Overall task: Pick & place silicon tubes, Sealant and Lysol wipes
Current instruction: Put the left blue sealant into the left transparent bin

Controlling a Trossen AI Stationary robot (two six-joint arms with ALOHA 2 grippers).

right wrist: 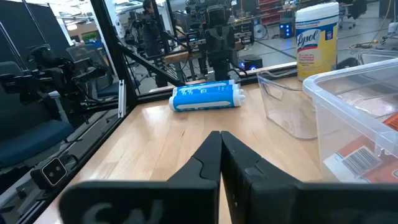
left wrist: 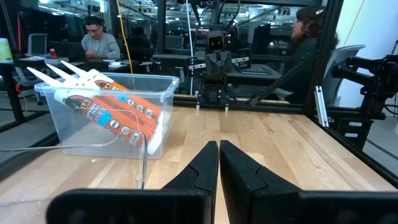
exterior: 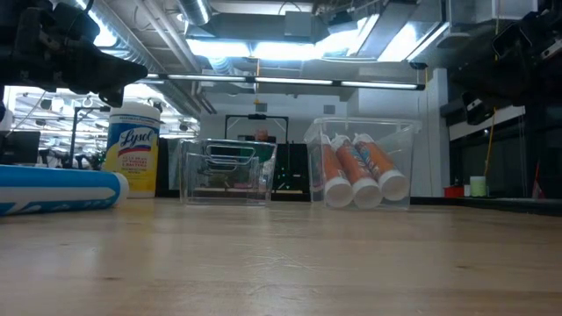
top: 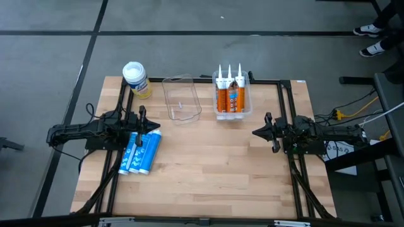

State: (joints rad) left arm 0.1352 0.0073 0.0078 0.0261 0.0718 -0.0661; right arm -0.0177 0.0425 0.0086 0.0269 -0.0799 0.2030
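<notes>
The yellow Lysol wipes canister [top: 136, 79] with a white lid stands upright at the far left of the table, also in the low view [exterior: 132, 149]. Three blue tubes [top: 140, 151] lie side by side on the table at the left. Three orange sealant tubes [top: 229, 91] lie in a clear bin [top: 232, 112] at the far middle. An empty clear bin [top: 182, 98] stands between them. My left gripper [top: 158, 124] is shut and empty, just beyond the blue tubes. My right gripper [top: 254, 133] is shut and empty at the right.
Black frame rails [top: 278, 81] run along the table's far, left and right sides. Bare wood lies in the middle and near part of the table [top: 214, 170]. People sit at desks beyond the table in the left wrist view [left wrist: 99, 38].
</notes>
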